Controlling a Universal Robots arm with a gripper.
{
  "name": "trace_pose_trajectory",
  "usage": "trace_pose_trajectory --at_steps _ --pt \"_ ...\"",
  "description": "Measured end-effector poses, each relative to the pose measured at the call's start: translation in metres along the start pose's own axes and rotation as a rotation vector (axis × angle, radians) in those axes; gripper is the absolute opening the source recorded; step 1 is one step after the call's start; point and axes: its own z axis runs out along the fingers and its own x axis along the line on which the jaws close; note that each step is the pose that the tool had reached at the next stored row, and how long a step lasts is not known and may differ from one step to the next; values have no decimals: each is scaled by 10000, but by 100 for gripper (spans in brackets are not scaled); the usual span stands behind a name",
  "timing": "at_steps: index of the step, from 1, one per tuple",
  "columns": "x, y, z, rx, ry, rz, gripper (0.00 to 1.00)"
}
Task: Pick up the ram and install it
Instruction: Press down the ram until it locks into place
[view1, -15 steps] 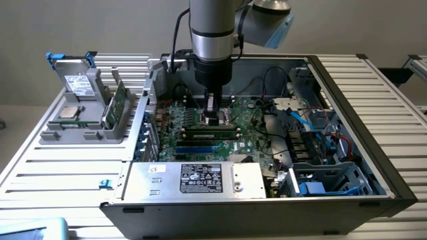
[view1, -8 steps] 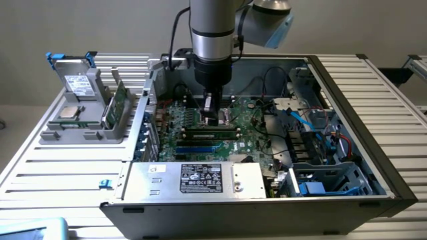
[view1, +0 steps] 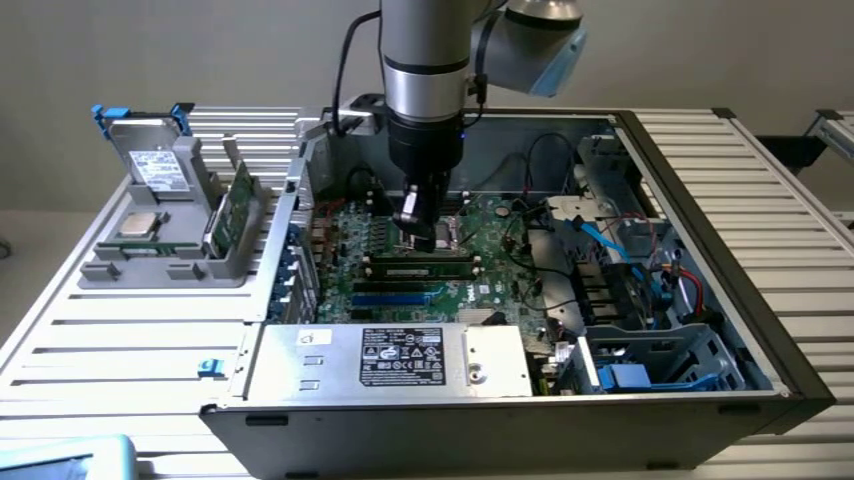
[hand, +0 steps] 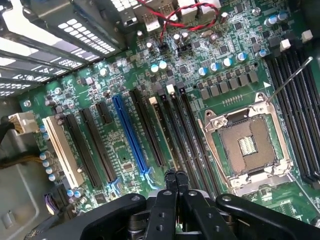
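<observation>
We see the open case (view1: 694, 250) on the slatted counter (view1: 107, 330), its board (hand: 200, 75) face up. The arm (view1: 424, 60) reaches straight down into the middle of the case, and the hand (hand: 175, 182) hangs just over the board with its fingers (hand: 170, 180) pressed together and nothing between them. In the exterior view a green ram (view1: 424, 266) lies along the slots (view1: 400, 285) right under the hand, and it looks seated there, though we cannot tell whether its latches have closed. A second green stick (view1: 238, 215) stands upright in the grey rack (view1: 167, 240) at the exterior view's left, next to the drive (view1: 158, 170) and the square chip (view1: 138, 224). To do this step well, we judge that pressure should go straight down and evenly along the stick, never tilted. The empty socket (hand: 247, 145) sits just beside the slots, so we would keep clear of it. The counter is pale metal; a plain wall stands behind.
</observation>
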Motion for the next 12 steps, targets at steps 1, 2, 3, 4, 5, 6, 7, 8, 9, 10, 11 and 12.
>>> trace_pose_trajectory --at_steps 1,2,3,4,5,6,7,8,9,10,11,12 --pt "0 0 0 -12 -1 127 11" --pt "-1 0 1 -25 -3 242 11" --pt "-1 0 1 -40 -9 372 11" --pt "-1 0 1 -56 -14 500 11" --pt "0 0 0 -70 -19 618 11" --pt "0 0 0 -86 -25 738 11" --pt "0 0 0 -101 -33 852 11" --pt "0 0 0 -117 -43 976 11" --pt "0 0 0 -133 -52 1091 11" --pt "0 0 0 -149 -60 1208 11" --pt "0 0 0 -166 -71 1333 11" --pt "0 0 0 -181 -78 1450 11"
